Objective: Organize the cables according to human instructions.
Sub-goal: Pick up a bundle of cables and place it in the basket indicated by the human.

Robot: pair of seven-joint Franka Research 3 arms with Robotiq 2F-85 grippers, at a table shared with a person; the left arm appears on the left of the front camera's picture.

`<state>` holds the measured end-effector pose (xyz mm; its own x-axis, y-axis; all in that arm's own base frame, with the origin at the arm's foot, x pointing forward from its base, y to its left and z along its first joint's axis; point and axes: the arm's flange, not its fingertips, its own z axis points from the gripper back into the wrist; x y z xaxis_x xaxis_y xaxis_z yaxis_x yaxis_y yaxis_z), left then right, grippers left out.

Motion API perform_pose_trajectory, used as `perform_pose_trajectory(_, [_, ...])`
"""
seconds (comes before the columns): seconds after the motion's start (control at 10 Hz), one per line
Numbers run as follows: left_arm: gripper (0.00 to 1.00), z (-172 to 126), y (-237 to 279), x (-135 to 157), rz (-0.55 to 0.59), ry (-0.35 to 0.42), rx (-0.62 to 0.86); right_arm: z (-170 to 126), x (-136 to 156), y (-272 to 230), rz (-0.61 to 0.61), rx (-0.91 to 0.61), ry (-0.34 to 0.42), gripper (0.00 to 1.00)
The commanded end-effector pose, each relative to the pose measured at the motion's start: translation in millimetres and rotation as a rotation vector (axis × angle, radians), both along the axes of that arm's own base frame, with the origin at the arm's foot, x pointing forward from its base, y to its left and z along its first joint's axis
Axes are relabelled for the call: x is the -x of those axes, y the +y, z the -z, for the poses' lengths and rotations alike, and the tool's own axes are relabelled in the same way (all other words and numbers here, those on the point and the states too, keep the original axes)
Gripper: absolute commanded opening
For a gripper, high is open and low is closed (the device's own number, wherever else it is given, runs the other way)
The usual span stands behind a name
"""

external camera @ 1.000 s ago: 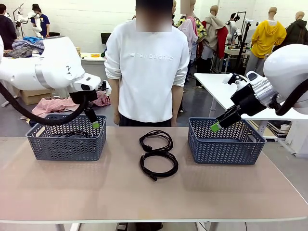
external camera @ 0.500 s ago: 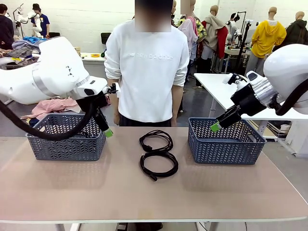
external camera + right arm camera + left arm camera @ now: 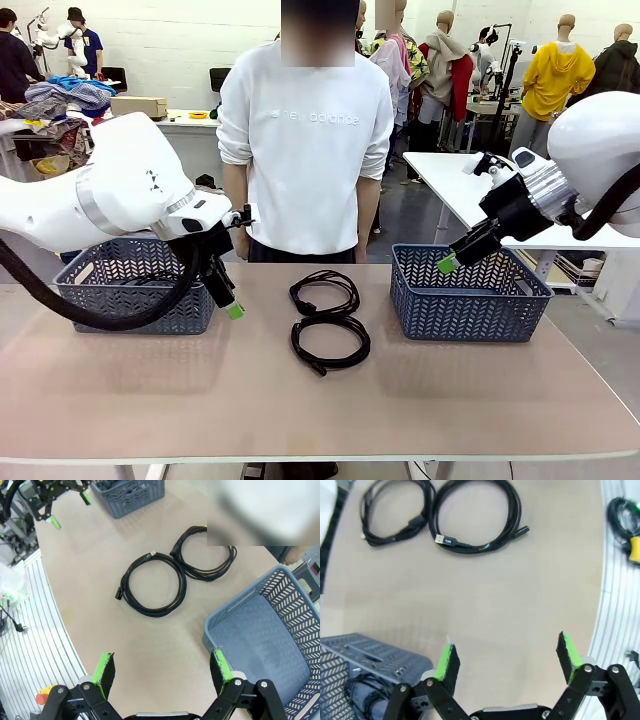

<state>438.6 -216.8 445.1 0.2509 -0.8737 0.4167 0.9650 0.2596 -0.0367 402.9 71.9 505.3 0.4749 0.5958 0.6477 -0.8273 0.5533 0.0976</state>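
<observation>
Now, two cables sit loose mid-table between baskets: near coil [image 3: 330,343] touching far coil [image 3: 324,292], likely awaiting sorting. Left gripper [image 3: 506,660] wide, empty, beside left basket [image 3: 135,300], aimed at coils, probably next pick. Stowed cable [image 3: 360,692] inside that basket. Right gripper [image 3: 162,672] wide, empty, parked above right basket [image 3: 470,295]. Person [image 3: 305,150] beyond table.

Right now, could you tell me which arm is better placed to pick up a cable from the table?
Probably the left: the left gripper, open, hangs low near the cables, while the right gripper is higher, over the right basket's rim.
</observation>
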Motion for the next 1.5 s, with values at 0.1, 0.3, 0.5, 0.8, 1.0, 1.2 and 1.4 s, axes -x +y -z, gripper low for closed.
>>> perform_pose_trajectory(0.1, [1.0, -8.1, 3.6, -4.6, -0.005, -0.011, -0.001, -0.4, -2.4, -0.7, -0.015, -0.028, -0.011, 1.0])
perform_pose_trajectory(0.3, [1.0, -8.1, 3.6, -4.6, -0.005, -0.011, -0.001, -0.4, -2.4, -0.7, -0.015, -0.028, -0.011, 1.0])
perform_pose_trajectory(0.5, [1.0, -8.1, 3.6, -4.6, -0.005, -0.011, -0.001, -0.4, -2.4, -0.7, -0.015, -0.028, -0.011, 1.0])
perform_pose_trajectory(0.8, [1.0, -8.1, 3.6, -4.6, -0.005, -0.011, -0.001, -0.4, -2.4, -0.7, -0.015, -0.028, -0.011, 1.0])
perform_pose_trajectory(1.0, [1.0, -8.1, 3.6, -4.6, -0.005, -0.011, -0.001, -0.4, -2.4, -0.7, -0.015, -0.028, -0.011, 1.0])
perform_pose_trajectory(1.2, [1.0, -8.1, 3.6, -4.6, -0.005, -0.011, -0.001, -0.4, -2.4, -0.7, -0.015, -0.028, -0.011, 1.0])
perform_pose_trajectory(1.4, [1.0, -8.1, 3.6, -4.6, -0.005, -0.011, -0.001, -0.4, -2.4, -0.7, -0.015, -0.028, -0.011, 1.0])
